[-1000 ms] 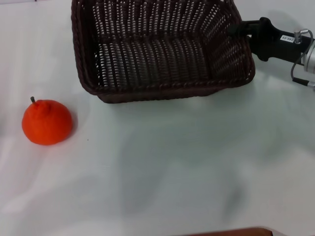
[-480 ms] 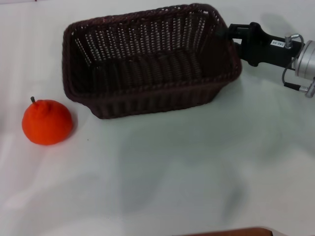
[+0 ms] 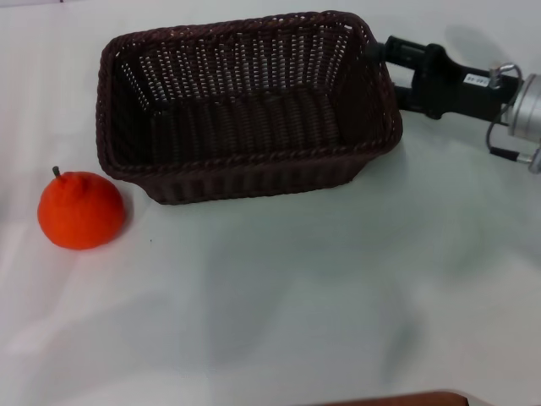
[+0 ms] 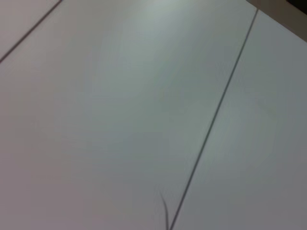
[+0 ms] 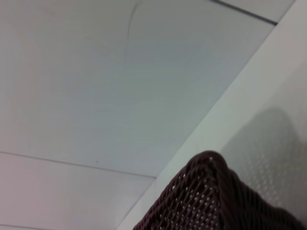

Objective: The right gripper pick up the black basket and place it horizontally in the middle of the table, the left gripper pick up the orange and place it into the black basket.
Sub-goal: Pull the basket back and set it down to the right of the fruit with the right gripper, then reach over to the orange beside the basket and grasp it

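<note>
The black basket lies lengthwise across the far middle of the white table, open side up, about level and low over or on the tabletop. My right gripper is at the basket's right end, opening to let go of its braided rim. A corner of the basket also shows in the right wrist view. The orange sits on the table at the left, in front of the basket's left end and apart from it. The left gripper is out of view.
A brown edge shows at the table's near border. The left wrist view shows only a pale surface with thin dark lines.
The right gripper has brought the basket down from a tilted, raised pose to a level one and shifted it slightly left. The orange has not moved.
</note>
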